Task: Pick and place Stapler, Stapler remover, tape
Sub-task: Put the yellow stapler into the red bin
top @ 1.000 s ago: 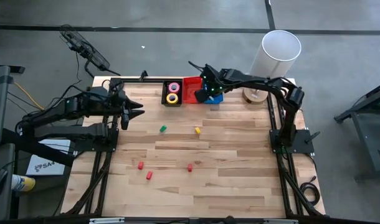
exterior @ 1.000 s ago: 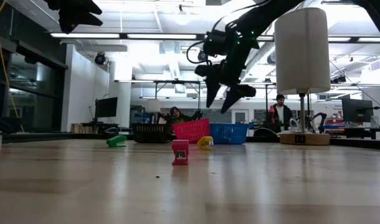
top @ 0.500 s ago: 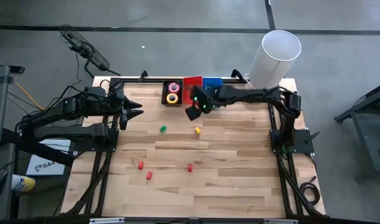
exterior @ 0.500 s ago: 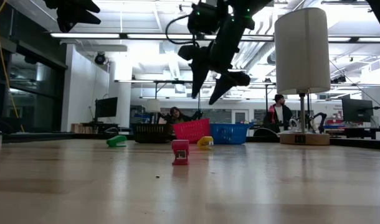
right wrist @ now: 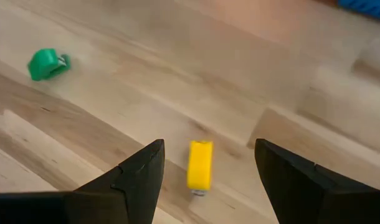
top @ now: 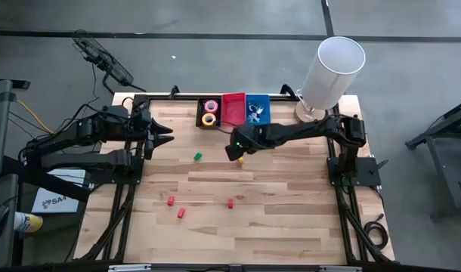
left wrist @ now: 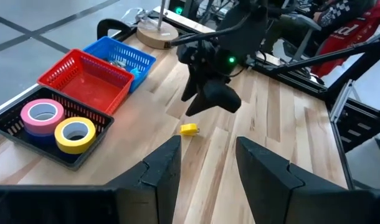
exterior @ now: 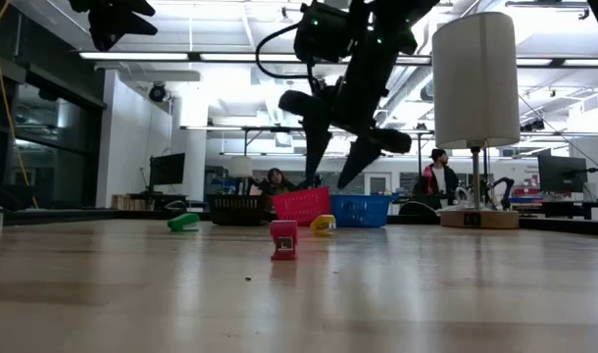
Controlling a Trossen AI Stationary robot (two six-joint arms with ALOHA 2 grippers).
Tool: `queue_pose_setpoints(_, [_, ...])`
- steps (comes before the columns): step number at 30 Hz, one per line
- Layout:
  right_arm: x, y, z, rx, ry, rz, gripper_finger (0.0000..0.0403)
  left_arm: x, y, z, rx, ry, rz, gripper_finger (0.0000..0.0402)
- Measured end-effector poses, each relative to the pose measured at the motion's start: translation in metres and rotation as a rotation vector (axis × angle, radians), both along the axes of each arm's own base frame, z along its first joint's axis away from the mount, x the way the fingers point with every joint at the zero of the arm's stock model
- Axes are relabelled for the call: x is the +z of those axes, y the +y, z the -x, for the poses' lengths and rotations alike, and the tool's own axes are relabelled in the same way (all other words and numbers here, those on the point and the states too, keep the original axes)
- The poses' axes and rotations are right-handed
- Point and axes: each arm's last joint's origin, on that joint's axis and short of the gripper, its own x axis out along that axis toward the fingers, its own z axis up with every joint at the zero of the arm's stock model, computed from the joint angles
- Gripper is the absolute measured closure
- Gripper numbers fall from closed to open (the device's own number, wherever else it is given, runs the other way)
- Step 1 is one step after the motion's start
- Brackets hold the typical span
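Note:
My right gripper is open, its fingers pointing down just above a small yellow piece that lies flat on the table. In the right wrist view the yellow piece lies between my right gripper's fingers, untouched. My left gripper hovers open over the table's left side. A pink tape roll and a yellow tape roll sit in a black tray; a blue roll shows under the pink one. A green piece lies left of the yellow one.
A red basket and a blue basket stand side by side at the far edge, right of the black tray. A white lamp stands at the far right corner. Three red pieces lie nearer the near edge.
My right gripper has left the blue basket at the far edge. It has swung toward the table's left and near edge and come over the yellow piece. It has stayed open. In the low view it rose first and then came lower.

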Motion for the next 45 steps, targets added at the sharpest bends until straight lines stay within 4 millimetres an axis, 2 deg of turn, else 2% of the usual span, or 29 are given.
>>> queue_pose_setpoints(8, [-0.023, 0.021, 0.005, 0.0, -0.03, 0.024, 0.0163, -0.003, -0.001, 0.001, -0.024, 0.031, 0.017, 0.025])
queue_pose_setpoints(12, [-0.028, 0.029, 0.002, 0.016, -0.091, 0.053, 0.0163, -0.004, -0.001, 0.001, -0.03, 0.042, 0.022, 0.025])
queue_pose_setpoints(20, [-0.034, 0.041, 0.007, -0.004, -0.081, 0.136, 0.0163, -0.004, -0.002, 0.001, -0.05, 0.039, 0.03, 0.025])
queue_pose_setpoints(26, [-0.043, 0.057, 0.0, 0.04, -0.09, 0.21, 0.0164, -0.004, -0.002, 0.001, -0.049, 0.037, 0.029, 0.025])
queue_pose_setpoints(31, [-0.056, 0.071, 0.0, 0.006, -0.077, 0.291, 0.0178, -0.003, -0.002, 0.001, -0.05, 0.036, 0.029, 0.025])
queue_pose_setpoints(37, [-0.059, 0.081, 0.001, 0.051, -0.045, 0.39, 0.02, -0.004, -0.002, 0.001, -0.05, 0.037, 0.029, 0.025])
queue_pose_setpoints(45, [-0.072, 0.09, -0.002, 0.097, -0.03, 0.399, 0.0214, -0.003, -0.002, 0.001, -0.05, 0.037, 0.026, 0.025])
